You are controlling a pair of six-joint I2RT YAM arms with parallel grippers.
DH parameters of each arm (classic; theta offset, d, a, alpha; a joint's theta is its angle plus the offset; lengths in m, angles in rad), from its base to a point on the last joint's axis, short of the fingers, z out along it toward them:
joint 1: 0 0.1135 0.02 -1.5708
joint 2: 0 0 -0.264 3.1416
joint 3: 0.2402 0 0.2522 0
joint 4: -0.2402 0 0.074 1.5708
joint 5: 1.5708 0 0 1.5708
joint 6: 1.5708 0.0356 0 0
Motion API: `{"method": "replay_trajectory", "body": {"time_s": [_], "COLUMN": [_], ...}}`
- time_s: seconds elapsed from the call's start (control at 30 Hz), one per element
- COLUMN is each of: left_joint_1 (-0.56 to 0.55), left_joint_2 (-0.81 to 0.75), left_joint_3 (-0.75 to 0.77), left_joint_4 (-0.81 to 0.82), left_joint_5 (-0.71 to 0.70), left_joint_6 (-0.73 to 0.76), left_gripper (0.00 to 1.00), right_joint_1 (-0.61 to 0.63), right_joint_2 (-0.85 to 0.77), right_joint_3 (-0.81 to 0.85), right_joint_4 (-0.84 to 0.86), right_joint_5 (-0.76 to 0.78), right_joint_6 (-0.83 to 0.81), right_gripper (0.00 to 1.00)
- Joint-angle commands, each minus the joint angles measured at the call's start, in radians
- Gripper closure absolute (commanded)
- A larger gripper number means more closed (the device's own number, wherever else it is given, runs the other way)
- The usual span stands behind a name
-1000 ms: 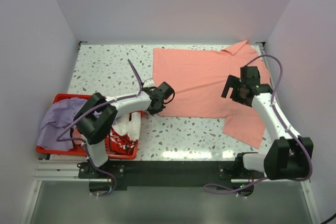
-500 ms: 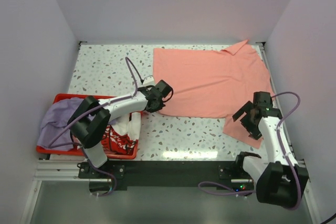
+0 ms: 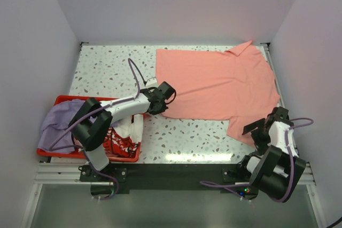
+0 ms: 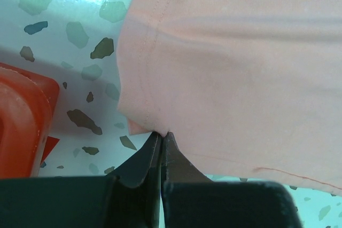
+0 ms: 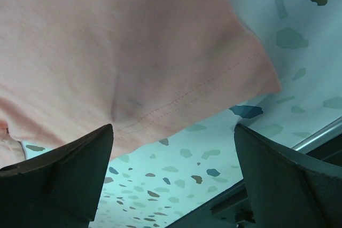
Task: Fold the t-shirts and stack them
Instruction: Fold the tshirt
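Left wrist view: left gripper (image 4: 161, 134) jaws pinched together on a hem corner of the salmon-pink t-shirt (image 4: 240, 68). Meanwhile the right gripper (image 5: 173, 129) jaws gape wide over its sleeve, near the worktop (image 3: 107, 68) near-right corner; shirt spread across the far right.

Table (image 3: 107, 70): salmon t-shirt (image 3: 214, 84) (and crate (image 3: 64, 99))

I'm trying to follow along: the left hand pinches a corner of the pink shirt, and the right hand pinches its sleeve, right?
No. The left hand does pinch a corner of the pink shirt, but the right hand is open over its sleeve, gripping nothing; the right wrist view shows that.
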Motion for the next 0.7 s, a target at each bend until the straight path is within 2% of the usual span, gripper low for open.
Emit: {"method": "replay_trajectory", "body": {"time_s": [0.0, 0.17, 0.2, 0.27, 0.3, 0.37, 0.4, 0.47, 0.5, 0.6, 0.67], "left_joint_1": [0.009, 0.013, 0.016, 0.015, 0.016, 0.015, 0.015, 0.015, 0.015, 0.017, 0.015], "left_joint_2": [-0.039, -0.040, -0.039, -0.044, -0.050, -0.051, -0.053, -0.057, -0.057, -0.063, -0.068], "left_joint_3": [0.010, 0.015, 0.016, 0.010, 0.009, 0.006, 0.004, 0.001, 0.000, -0.002, -0.005], "left_joint_4": [0.025, 0.015, 0.012, 0.007, 0.008, 0.008, 0.008, 0.008, 0.008, 0.010, 0.010], "left_joint_5": [-0.006, -0.006, -0.007, -0.009, -0.009, -0.007, -0.006, -0.001, 0.000, 0.005, 0.006], "left_joint_6": [0.018, 0.022, 0.022, 0.022, 0.021, 0.019, 0.019, 0.016, 0.015, 0.016, 0.015], "left_gripper": [1.00, 1.00, 1.00, 1.00, 1.00, 1.00, 1.00, 1.00, 1.00, 1.00, 1.00], "right_joint_1": [-0.009, -0.010, -0.010, -0.010, -0.010, -0.010, -0.010, -0.010, -0.010, -0.010, -0.010], "right_joint_2": [0.006, 0.064, 0.067, 0.062, 0.056, 0.032, 0.010, 0.001, 0.003, 0.004, -0.002], "right_joint_3": [-0.002, -0.057, -0.061, -0.061, -0.063, -0.071, -0.074, -0.074, -0.074, -0.055, -0.031], "right_joint_4": [0.051, 0.144, 0.161, 0.183, 0.192, 0.212, 0.215, 0.223, 0.226, 0.235, 0.223], "right_joint_5": [0.009, 0.015, 0.000, -0.008, -0.008, 0.000, 0.005, 0.000, -0.008, -0.043, -0.032], "right_joint_6": [0.007, 0.018, 0.015, 0.009, 0.004, 0.006, 0.009, 0.001, -0.006, -0.049, -0.072], "right_gripper": [0.02, 0.07, 0.12, 0.17, 0.27, 0.39, 0.55, 0.70, 0.84, 1.00, 1.00]}}
